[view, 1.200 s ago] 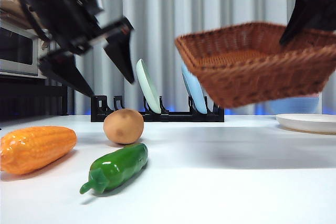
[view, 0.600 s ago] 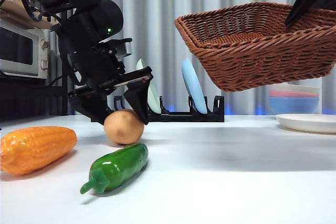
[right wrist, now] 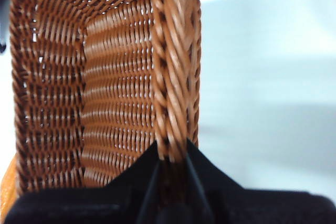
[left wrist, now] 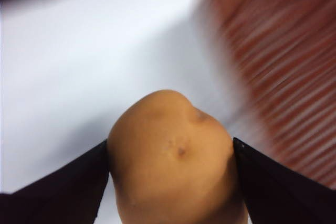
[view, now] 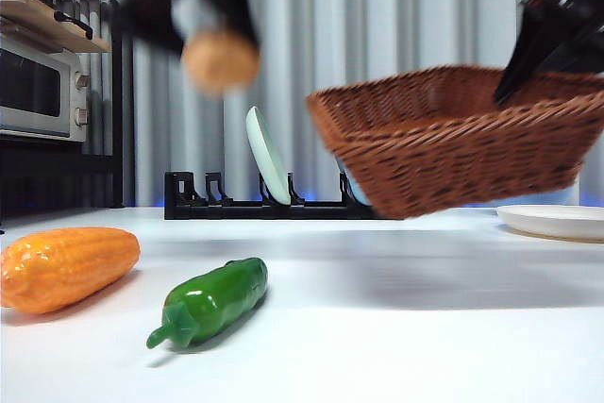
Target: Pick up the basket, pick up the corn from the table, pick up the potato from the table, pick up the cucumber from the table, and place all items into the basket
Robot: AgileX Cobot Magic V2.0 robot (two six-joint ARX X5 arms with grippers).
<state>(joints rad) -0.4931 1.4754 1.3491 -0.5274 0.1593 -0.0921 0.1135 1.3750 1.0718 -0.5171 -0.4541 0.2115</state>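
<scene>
The potato (view: 220, 59) is now lifted high above the surface (view: 396, 327), where half a second ago it sat behind the cucumber (view: 209, 301); my left end effector (left wrist: 170, 153) clamps it between both jaws, blurred in the front view. The basket (view: 453, 139) has dropped lower and tilted, hanging clear of the surface from my right end effector (right wrist: 170, 158), pinched on its braided rim. The corn (view: 66, 266) and cucumber lie unmoved.

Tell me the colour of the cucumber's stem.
Lighter green than its dark body; cucumber, front view.
</scene>
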